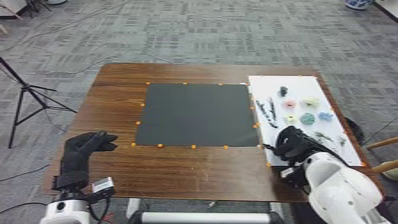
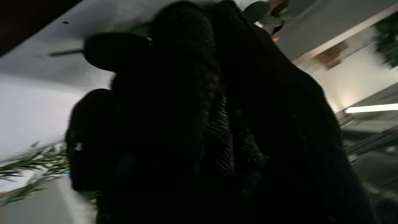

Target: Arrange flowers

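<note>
In the head view my right hand (image 1: 293,141) is low over the near part of the white sheet (image 1: 308,82). The right wrist view shows my right hand (image 2: 178,100) shut on a leafy sprig; its stem (image 2: 67,52) juts out past the thumb, with round green leaves (image 2: 258,11) behind the fingers. On the sheet lie a pink flower (image 1: 289,104), a cream one (image 1: 310,102), a yellow one (image 1: 290,119), a teal one (image 1: 307,119), a blue one (image 1: 326,117), dark branches (image 1: 272,106) and thin green sprigs (image 1: 322,136). My left hand (image 1: 84,143) is over the table's left side.
A black mat (image 1: 195,115) edged with orange markers lies mid-table, left of the white sheet. The brown table (image 1: 115,100) extends around it. A black tripod (image 1: 27,90) stands on the floor to the left, and a wooden chair part (image 1: 386,165) is beyond the right edge.
</note>
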Controlling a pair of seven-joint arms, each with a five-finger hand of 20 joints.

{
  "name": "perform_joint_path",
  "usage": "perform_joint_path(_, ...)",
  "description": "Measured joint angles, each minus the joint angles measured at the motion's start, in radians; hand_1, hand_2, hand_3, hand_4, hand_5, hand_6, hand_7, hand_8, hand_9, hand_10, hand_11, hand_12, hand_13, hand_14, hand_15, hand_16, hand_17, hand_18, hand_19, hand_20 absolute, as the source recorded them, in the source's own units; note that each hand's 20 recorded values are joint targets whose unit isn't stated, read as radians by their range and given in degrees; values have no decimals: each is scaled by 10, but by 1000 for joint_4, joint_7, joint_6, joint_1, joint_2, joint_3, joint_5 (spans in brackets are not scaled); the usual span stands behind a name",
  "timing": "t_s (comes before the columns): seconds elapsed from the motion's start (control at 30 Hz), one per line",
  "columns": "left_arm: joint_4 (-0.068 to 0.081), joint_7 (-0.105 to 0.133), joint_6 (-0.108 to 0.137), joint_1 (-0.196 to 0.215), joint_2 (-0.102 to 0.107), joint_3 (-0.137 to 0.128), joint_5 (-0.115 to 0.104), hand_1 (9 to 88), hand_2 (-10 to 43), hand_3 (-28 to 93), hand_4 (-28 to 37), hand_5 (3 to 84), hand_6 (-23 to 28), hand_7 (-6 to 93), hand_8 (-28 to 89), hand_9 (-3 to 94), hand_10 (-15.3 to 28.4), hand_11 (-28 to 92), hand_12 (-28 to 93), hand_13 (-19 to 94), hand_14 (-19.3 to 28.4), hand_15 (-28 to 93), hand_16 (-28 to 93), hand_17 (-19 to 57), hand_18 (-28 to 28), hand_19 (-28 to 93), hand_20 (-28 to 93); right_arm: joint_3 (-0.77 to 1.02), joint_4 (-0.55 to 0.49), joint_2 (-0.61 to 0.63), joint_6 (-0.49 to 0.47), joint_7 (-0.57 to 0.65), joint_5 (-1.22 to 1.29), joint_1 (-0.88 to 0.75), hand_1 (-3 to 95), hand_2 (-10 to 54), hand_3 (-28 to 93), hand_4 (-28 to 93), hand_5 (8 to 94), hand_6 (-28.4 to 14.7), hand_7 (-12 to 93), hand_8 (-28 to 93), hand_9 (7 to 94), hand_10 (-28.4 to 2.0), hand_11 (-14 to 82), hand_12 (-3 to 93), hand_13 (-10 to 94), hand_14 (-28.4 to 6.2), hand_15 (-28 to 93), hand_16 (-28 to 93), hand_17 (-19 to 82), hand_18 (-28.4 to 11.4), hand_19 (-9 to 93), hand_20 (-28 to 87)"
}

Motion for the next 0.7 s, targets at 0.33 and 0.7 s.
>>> perform_joint_path(0.33,-3,-3,-9,6,-1,1,0,331,32,627,-175,658,25,374,-88,655,152,440,258,504,195,518,41,83,165,425,375,21,-45,29,108,-85,39,-10,652,-95,546,14,611,-47,451,275,911,-104,204,472,937,8,534,242,711,-54,806,466)
perform_joint_path(0.7,2,0,2,28,25,-34,-58,240,104,647,-275,666,33,341,-88,649,158,358,231,495,205,439,28,91,167,374,340,-88,-41,34,38,-62,216,159,647,-95,553,16,615,-48,463,261,915,-103,207,467,937,13,556,240,723,-46,820,472)
